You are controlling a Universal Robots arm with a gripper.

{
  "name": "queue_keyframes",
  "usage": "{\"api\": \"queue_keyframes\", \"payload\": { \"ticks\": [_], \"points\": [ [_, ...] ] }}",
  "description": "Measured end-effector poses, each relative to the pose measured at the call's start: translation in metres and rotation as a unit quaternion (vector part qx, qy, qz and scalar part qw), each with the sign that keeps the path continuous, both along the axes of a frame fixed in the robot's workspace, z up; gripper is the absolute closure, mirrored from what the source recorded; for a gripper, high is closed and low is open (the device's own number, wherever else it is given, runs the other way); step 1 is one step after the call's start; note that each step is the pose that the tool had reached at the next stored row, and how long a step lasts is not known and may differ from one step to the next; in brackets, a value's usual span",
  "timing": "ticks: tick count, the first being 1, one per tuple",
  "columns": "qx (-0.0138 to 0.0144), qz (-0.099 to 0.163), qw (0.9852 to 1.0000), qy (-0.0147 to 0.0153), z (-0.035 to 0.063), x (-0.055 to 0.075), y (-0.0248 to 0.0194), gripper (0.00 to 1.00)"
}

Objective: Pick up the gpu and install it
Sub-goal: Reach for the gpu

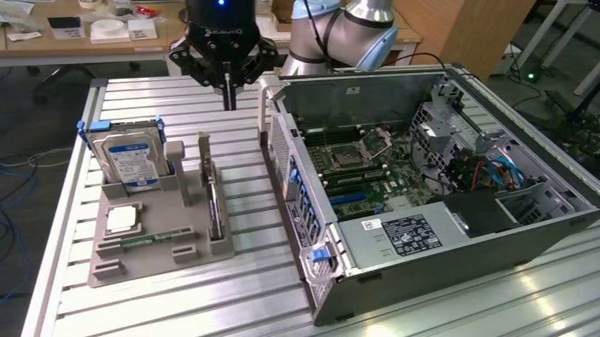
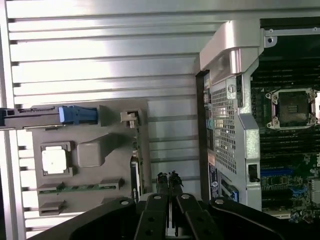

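Observation:
The gpu (image 1: 215, 203) is a thin dark card standing on edge in a slot of the grey holder tray (image 1: 150, 256), toward the exterior view's left. In the wrist view the gpu (image 2: 135, 167) shows edge-on, close beside my fingertips. My gripper (image 1: 227, 100) hangs above the slatted table, beyond the tray's far end and near the corner of the open computer case (image 1: 403, 253). Its fingers are shut together with nothing between them. In the wrist view the gripper (image 2: 169, 176) points down between the tray and the case.
A blue-labelled hard drive (image 1: 131, 158) stands upright in the tray, with a silver CPU chip (image 1: 123, 219) and a memory stick (image 1: 140, 241) in front of it. The case lies open, showing the motherboard (image 1: 361, 175) with blue slots (image 1: 352, 199). A desk with clutter stands behind.

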State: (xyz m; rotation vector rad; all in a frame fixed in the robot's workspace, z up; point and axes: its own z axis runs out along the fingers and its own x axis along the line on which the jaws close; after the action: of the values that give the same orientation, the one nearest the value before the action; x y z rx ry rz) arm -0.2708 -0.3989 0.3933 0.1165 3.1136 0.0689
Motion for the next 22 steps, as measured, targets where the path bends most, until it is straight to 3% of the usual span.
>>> {"api": "queue_keyframes", "payload": {
  "ticks": [18,22],
  "points": [
    [0.0,0.0,1.0,0.0,0.0,-0.054,0.0,0.85],
    [0.0,0.0,1.0,0.0,0.0,-0.058,0.0,0.85]
  ]
}}
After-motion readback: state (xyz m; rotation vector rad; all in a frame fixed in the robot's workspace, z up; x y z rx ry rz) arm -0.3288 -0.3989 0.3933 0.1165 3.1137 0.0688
